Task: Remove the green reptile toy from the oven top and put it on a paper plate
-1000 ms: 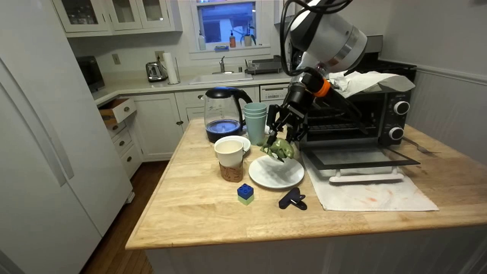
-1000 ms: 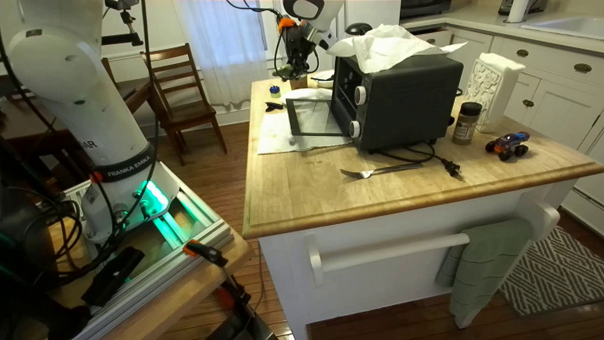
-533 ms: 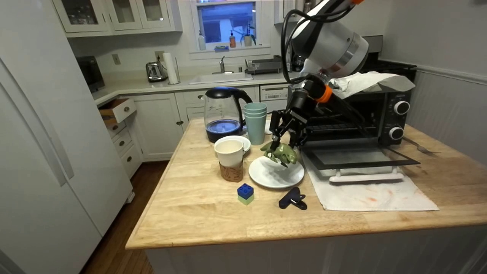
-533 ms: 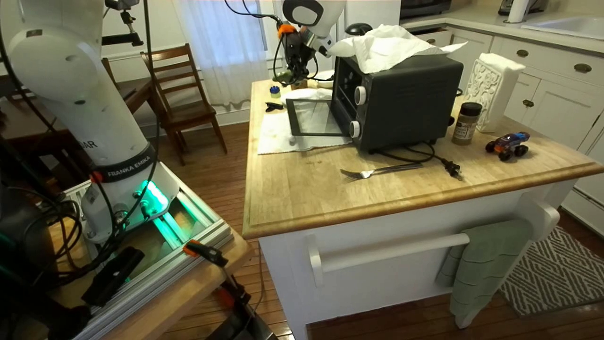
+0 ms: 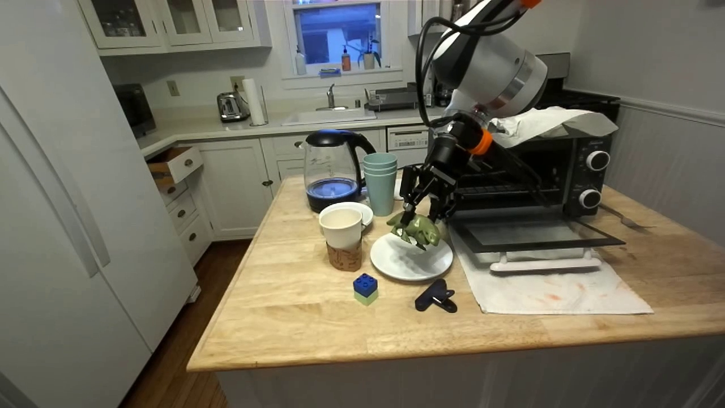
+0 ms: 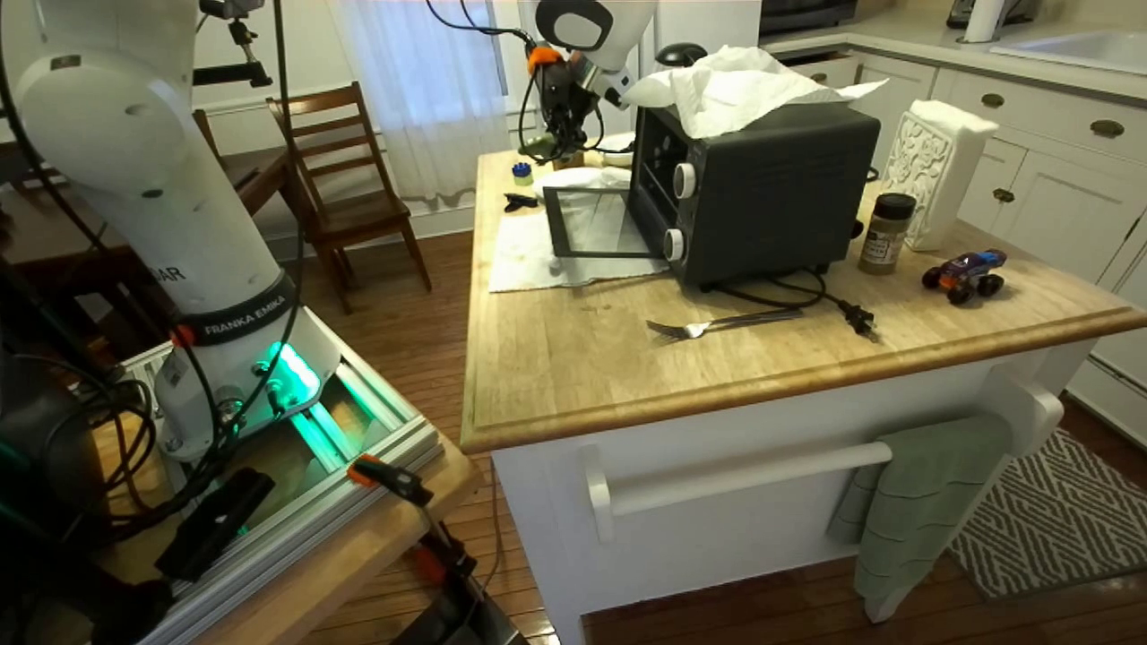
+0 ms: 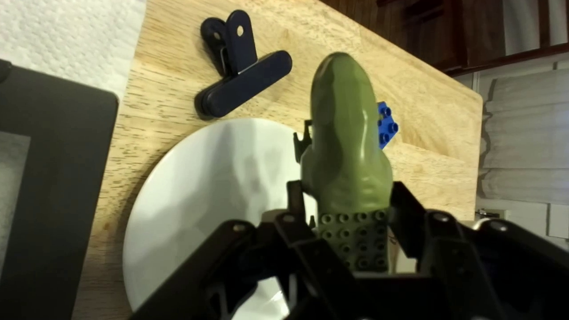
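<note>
- Slightly lower than a second ago, we find the robot arm (image 5: 490,79); the gripper (image 7: 346,195) and the green reptile toy (image 7: 346,133) have sunk with it. Against half a second ago, we notice hardly any shift.
- Next, we see the black oven (image 6: 762,197) unmoved, its glass door (image 5: 521,232) swung down above a white mat (image 5: 566,294) and crumpled white paper (image 6: 744,85) on its top.
- We find the white plate (image 5: 410,272) where it lay, flat on the wooden island top (image 5: 294,317) near the glass door, a shadow falling across it in the wrist view.
- As for the gripper, we see its fingers (image 7: 404,218) on either side of the toy's body, parted by about its width and clamped on it, so that the toy hangs in the air between them.
- We see the toy off the oven and above the plate; its lowest parts look clear of the plate, though we cannot tell how narrow the gap is. In the wrist view, its rounded end points away from the gripper and covers part of the blue-and-green block (image 5: 365,289).
- We find the dark clip (image 7: 244,84) unchanged on the wood, near the plate.
- Smallest, the block also sits as before.
</note>
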{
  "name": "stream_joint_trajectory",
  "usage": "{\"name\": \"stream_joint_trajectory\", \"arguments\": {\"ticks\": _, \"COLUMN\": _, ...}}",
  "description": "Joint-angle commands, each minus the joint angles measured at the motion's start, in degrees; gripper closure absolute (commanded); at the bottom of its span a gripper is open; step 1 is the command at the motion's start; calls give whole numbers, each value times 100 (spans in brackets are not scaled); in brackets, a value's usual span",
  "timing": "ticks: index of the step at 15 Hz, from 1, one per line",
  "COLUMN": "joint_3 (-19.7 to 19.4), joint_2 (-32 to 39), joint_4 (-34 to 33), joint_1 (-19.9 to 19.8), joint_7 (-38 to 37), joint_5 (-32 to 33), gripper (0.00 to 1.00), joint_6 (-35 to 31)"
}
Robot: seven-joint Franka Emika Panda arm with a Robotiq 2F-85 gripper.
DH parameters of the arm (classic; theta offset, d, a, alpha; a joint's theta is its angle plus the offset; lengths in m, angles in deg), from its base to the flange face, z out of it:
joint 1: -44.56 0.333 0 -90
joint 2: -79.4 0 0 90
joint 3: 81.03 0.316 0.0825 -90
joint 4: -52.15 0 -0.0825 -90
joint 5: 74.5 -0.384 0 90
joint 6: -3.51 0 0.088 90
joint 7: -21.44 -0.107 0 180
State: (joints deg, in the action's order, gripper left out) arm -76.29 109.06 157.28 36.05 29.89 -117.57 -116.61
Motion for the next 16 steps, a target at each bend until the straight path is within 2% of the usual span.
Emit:
{"name": "stream_joint_trajectory", "arguments": {"ticks": 1, "joint_3": -22, "joint_2": 64, "joint_4": 78, "joint_1": 127, "joint_7": 177, "joint_5": -362, "gripper": 76, "joint_6": -513}}
{"name": "stream_joint_trajectory", "arguments": {"ticks": 6, "joint_3": 111, "joint_2": 59, "joint_4": 474, "joint_1": 248, "joint_7": 332, "joint_5": -1151, "gripper": 76, "joint_6": -1811}}
{"name": "stream_joint_trajectory", "arguments": {"ticks": 10, "joint_3": 218, "joint_2": 124, "joint_4": 714, "joint_1": 256, "joint_7": 694, "joint_5": -1866, "gripper": 76, "joint_6": -2529}}
{"name": "stream_joint_trajectory", "arguments": {"ticks": 16, "joint_3": 209, "joint_2": 230, "joint_4": 787, "joint_1": 274, "joint_7": 1165, "joint_5": -2423, "gripper": 76, "joint_6": -2695}}
